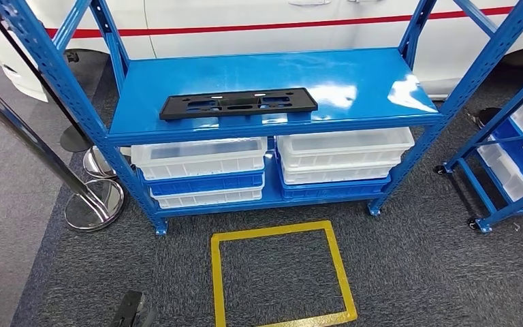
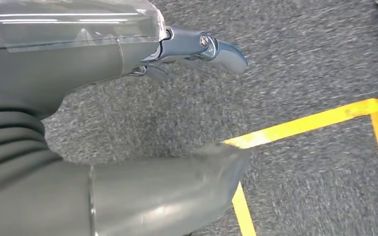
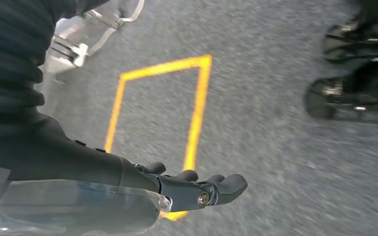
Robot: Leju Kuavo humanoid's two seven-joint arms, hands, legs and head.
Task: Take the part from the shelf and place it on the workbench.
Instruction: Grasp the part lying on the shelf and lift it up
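Note:
The part (image 1: 238, 103) is a flat black plastic panel with cut-outs, lying lengthwise near the front edge of the blue shelf's (image 1: 354, 75) top board. Low in the head view, the tip of my left hand (image 1: 133, 310) hangs far below the shelf. In the left wrist view my left hand (image 2: 103, 64) hangs over grey carpet, its fingers (image 2: 216, 46) stretched out and apart from the thumb, holding nothing. My right hand (image 3: 177, 189) also hangs over the carpet with straight fingers (image 3: 226, 184) and nothing in it.
A yellow taped square (image 1: 279, 231) marks the carpet in front of the shelf. White and blue bins (image 1: 204, 167) fill the lower board. Chrome stanchion bases (image 1: 94, 204) stand at the left, a second blue rack (image 1: 511, 157) at the right, and a white vehicle (image 1: 259, 17) behind.

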